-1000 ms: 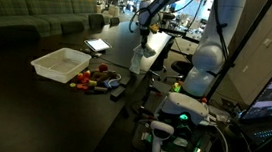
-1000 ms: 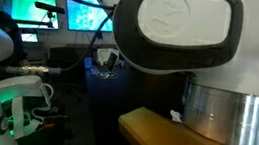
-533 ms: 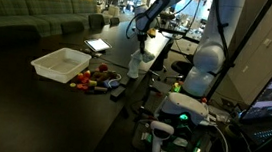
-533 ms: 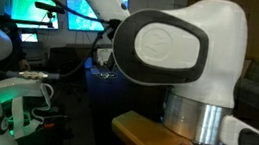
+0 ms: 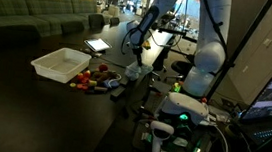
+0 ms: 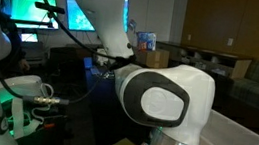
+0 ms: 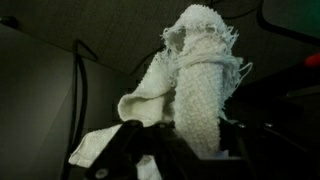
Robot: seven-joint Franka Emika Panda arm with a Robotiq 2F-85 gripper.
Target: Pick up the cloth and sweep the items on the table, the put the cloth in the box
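The claw (image 7: 180,145) is clamped on a white, frayed terry cloth (image 7: 200,70), which bunches and trails out from between the jaws in the wrist view. Pinching it by a fold leaves a loose wad free to serve as the wiping edge. In an exterior view the claw hangs low over the dark table (image 5: 32,111), just beside a cluster of small red and dark items (image 5: 98,78), so the sweep looks about to begin. The shallow white plastic box (image 5: 48,68) lies beyond those items from the claw, open-topped to take the cloth afterwards.
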